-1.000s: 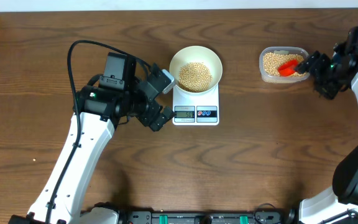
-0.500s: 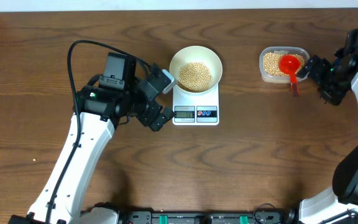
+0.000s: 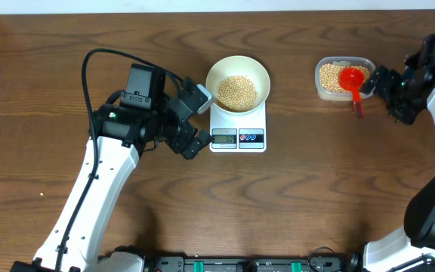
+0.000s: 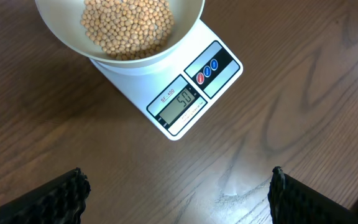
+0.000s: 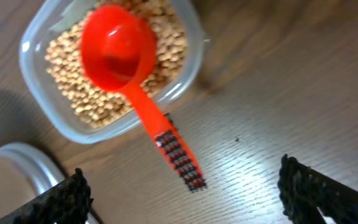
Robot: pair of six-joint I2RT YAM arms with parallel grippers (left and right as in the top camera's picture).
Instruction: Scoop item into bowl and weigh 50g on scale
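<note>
**Bowl on scale, both grippers empty**

Left gripper [image 4: 179, 196] hovers, fingers wide apart, nothing between them, just short of the scale [image 4: 142, 84]. Display shows 50. White bowl [image 4: 180, 42] sits on the scale, beans [image 4: 126, 25] heaped inside. Far right on the surface [image 4: 291, 124]: clear tub [image 5: 191, 68] of more beans, red scoop [image 5: 114, 46] lying in it, handle out over the rim. Right gripper [image 5: 188, 194] spread wide around the handle end, not touching.

The bowl [image 4: 58, 22] is cut off by the left wrist view's top edge, and the far end of the scale [image 4: 191, 93] is hidden beneath it. Of the left tool [image 4: 178, 202] and the right tool [image 5: 188, 196] only dark fingertips are shown in the wrist views. The right wrist view is blurred; a pale round thing [image 5: 14, 168] cut off at its lower left cannot be identified. From overhead the display [image 3: 224, 137] is small and hard to read.
</note>
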